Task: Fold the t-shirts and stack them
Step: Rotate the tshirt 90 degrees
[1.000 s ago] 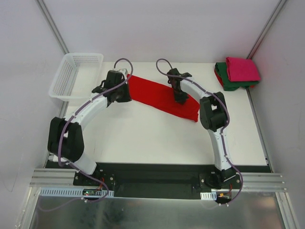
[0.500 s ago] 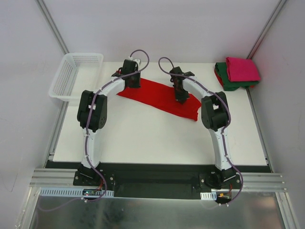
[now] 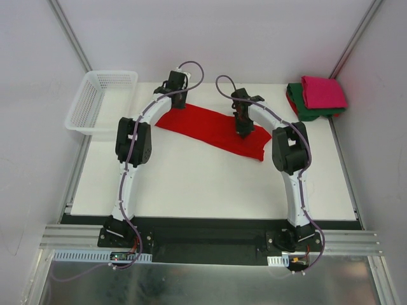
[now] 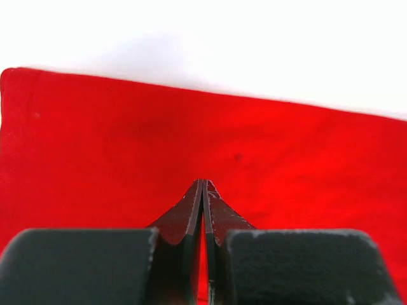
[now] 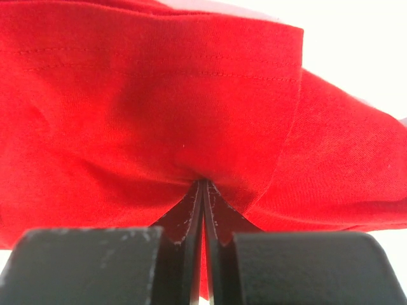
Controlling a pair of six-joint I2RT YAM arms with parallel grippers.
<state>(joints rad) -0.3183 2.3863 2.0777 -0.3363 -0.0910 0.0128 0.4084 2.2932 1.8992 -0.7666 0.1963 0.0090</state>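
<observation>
White tabletop [image 3: 191, 184]: folding bright red cloth t-shirt [image 3: 210, 127], pinching it with right gripper [image 5: 203, 184], left gripper [image 4: 203, 184] closed above; stacking onto folded pink-and-green cloth pile [image 3: 318, 95] pending.

light: bright, diffuse | shadows: faint, soft | wrist views: table [image 4: 267, 38] blown white, near jaws blurred

red t-shirt [image 3: 210, 127]: folded strip, diagonal on table [image 3: 191, 184]. pink t-shirt [image 3: 323, 91] folded atop green t-shirt [image 3: 304, 110], far-right corner.
</observation>
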